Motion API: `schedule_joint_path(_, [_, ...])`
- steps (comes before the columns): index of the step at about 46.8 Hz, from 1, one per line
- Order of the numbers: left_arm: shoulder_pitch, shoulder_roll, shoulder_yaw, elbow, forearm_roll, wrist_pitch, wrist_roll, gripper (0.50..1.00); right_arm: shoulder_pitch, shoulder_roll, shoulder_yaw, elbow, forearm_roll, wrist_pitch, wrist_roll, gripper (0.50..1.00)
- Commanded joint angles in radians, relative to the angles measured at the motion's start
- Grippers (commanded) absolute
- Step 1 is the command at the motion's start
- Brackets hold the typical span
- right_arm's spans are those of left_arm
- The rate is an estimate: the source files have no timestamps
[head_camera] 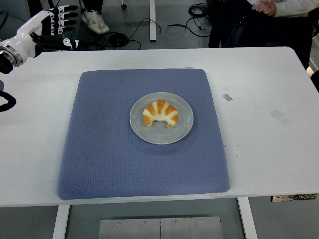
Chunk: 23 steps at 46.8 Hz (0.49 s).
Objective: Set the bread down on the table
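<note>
You see the bread (160, 114), a croissant-shaped piece, lying on a grey plate (184, 130) at the middle of a blue mat (99, 154) on the white counter (264, 149). Nothing stands beside the plate; the mat around it is bare. Your left hand (59, 26) hangs at the far left corner, well apart from the bread, fingers straight and released, grasping nothing. Two small tape marks (227, 97) lie on the counter right of the mat. A person (269, 20) stands beyond the far edge, with cables (144, 27) on the floor.
</note>
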Motion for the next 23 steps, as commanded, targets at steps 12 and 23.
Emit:
schedule_joint_path(12, [-0.001,-0.006,-0.002,0.001,-0.008,0.007,0.001,0.961,0.001,0.000,0.000,0.000,0.001,0.000,0.000,1.000])
schedule_joint_path(23, [-0.001,-0.007,-0.002,0.001,-0.012,0.016,0.000,0.965,0.001,0.000,0.000,0.000,0.000,0.000,0.000,1.000])
